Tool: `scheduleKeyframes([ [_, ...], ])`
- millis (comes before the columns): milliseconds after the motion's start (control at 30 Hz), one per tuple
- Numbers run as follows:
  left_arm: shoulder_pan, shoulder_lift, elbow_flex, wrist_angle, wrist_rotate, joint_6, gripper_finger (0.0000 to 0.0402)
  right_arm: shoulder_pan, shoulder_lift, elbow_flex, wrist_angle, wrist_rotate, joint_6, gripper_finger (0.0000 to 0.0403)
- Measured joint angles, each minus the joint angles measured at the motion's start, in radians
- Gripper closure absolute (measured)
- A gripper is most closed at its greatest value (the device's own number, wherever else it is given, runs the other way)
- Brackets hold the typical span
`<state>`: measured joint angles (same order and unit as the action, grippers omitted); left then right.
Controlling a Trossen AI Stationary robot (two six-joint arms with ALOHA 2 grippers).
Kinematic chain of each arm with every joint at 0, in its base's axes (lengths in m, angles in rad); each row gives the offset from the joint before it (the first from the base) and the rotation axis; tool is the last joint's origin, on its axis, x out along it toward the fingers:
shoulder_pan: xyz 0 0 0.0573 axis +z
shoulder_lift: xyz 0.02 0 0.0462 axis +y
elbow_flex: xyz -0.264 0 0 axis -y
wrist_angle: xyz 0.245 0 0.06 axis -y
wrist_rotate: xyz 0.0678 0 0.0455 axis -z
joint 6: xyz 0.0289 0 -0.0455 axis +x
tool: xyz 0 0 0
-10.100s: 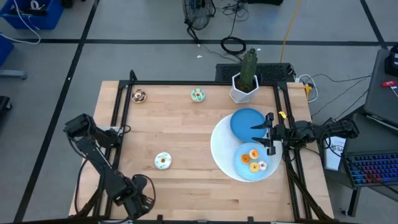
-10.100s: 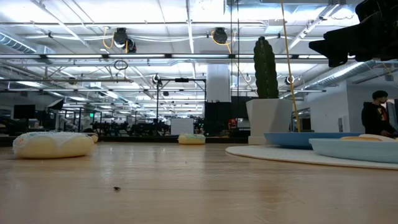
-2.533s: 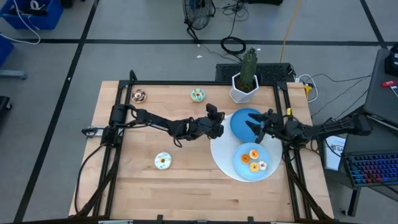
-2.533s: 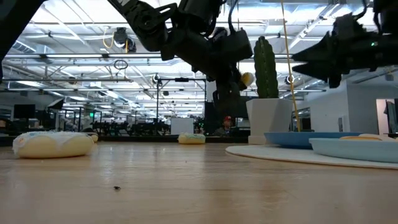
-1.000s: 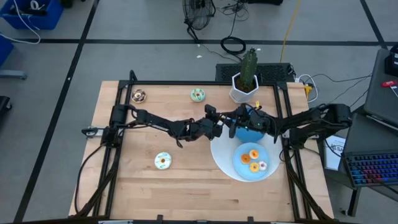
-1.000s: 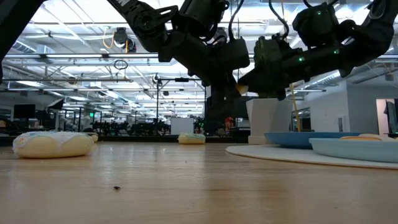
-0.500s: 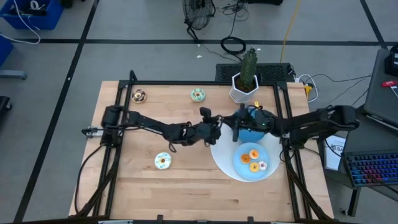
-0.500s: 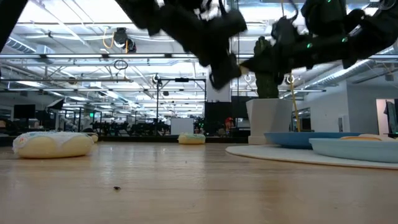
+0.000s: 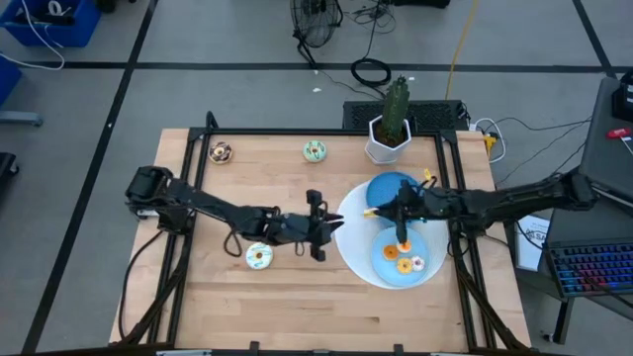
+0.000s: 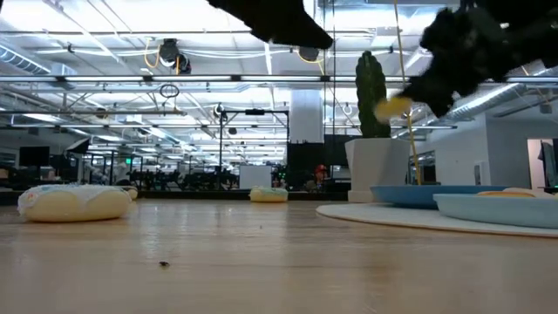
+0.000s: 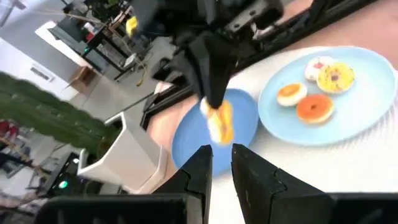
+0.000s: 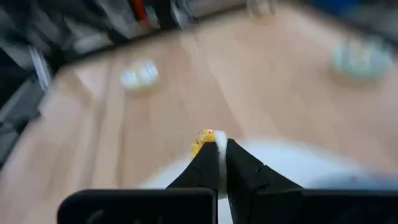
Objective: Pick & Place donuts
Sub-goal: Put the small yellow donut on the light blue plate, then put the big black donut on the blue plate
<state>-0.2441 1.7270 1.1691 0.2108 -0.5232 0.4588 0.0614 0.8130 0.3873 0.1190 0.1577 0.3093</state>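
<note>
A yellow-iced donut (image 11: 217, 121) hangs in the air over the far blue plate (image 9: 394, 190), with my right gripper (image 9: 384, 211) shut on it; it also shows in the low view as the donut (image 10: 394, 105). My left gripper (image 9: 331, 227) is left of the white disc (image 9: 354, 247), its fingers a narrow gap apart with nothing between them. The near blue plate (image 9: 427, 272) bears four donuts (image 9: 404, 247). A white-iced donut (image 9: 259, 255), a green one (image 9: 315, 150) and a chocolate one (image 9: 221, 151) lie flat on the wood. My right gripper pinches the yellow donut's rim (image 12: 205, 140) between its two fingers, only at their free ends. The fingers (image 10: 427, 83) slant down toward the table's left. The donut stands on edge below the fingertips, lifted clear of the plates.
A cactus in a white pot (image 9: 389, 136) stands at the far edge behind the plates. Black frame rails (image 9: 188, 188) run along the table's left and right sides. Bare wood (image 9: 297, 297) lies along the near edge.
The two grippers met above the disc's left rim around the yellow donut. My right gripper shut on it and drew back toward the table's right with it. My left gripper, without the donut, pulled away toward the left and near edge, rose and rolled.
</note>
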Motion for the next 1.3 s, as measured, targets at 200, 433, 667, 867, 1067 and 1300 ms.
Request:
scheduleKeyframes([
  [200, -0.038, -0.018, -0.039, -0.004, -0.107, -0.024, 0.0335, 0.141, -0.078, -0.001, -0.177, -0.154, 0.233, 0.0402],
  [433, -0.037, -0.016, -0.079, -0.009, -0.138, -0.080, 0.0335, 0.325, -0.047, -0.002, -0.242, -0.178, 0.458, 0.0402],
  [667, -0.037, -0.016, -0.079, 0.009, -0.136, -0.079, 0.0335, 0.427, 0.038, -0.003, -0.229, -0.159, 0.543, 0.0379],
  [867, -0.036, -0.016, -0.079, 0.009, -0.135, -0.099, 0.0335, 0.451, 0.111, -0.003, -0.200, -0.104, 0.504, 0.0330],
  [1067, -0.040, -0.015, -0.079, 0.000, -0.133, -0.104, 0.0334, 0.441, 0.127, -0.003, -0.198, -0.076, 0.501, 0.0241],
  [1300, -0.040, -0.040, -0.083, -0.020, -0.096, -0.123, 0.0334, 0.414, 0.039, -0.003, -0.194, -0.076, 0.427, 0.0186],
])
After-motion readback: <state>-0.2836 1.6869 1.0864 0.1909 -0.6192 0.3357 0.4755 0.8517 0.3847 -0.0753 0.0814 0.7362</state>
